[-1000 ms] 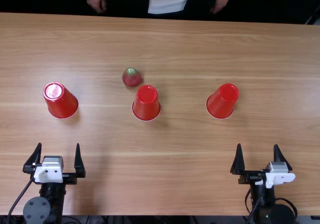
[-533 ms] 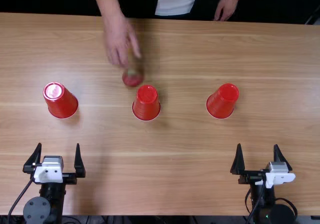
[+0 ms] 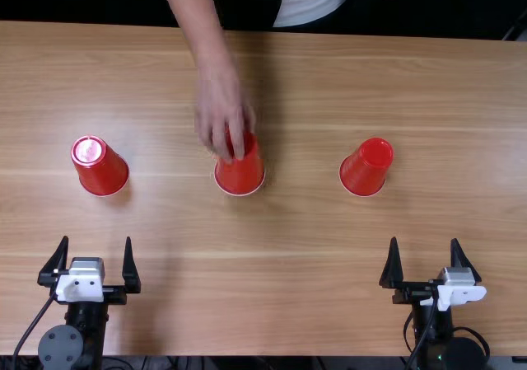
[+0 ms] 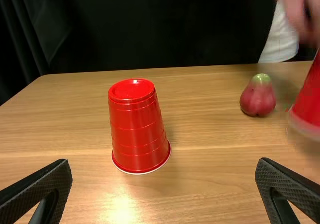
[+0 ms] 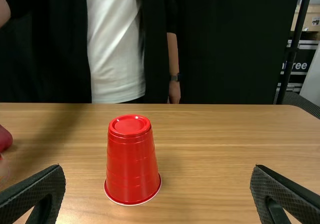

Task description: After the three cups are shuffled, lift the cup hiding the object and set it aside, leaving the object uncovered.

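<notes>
The left gripper (image 3: 95, 245) sits low at the near edge of the table (image 3: 288, 246), its two fingers spread wide with nothing between them. The right gripper (image 3: 423, 246) is posed the same way at the near edge on the other side, also spread and empty. Both look parked well back from the cups, probably to leave room for the person across the table. Ahead of the left gripper the left cup (image 3: 99, 166) stands upside down with its rim flat on the wood. The right cup (image 3: 366, 166) stands the same way ahead of the right gripper. Between them, a person's hand (image 3: 222, 114) reaches in from the far side with its fingers draped over the top of the middle cup (image 3: 240, 176). In the left wrist view a small red fruit (image 4: 258, 96) with a green top sits bare on the table, just beside that cup and on its far side. The cup's rim is blurred there, so whether it is tipped cannot be told. The grip looks meant to bring the cup over the fruit, so hiding and shuffling seem not yet done, and the arms' own turn lies ahead.
</notes>
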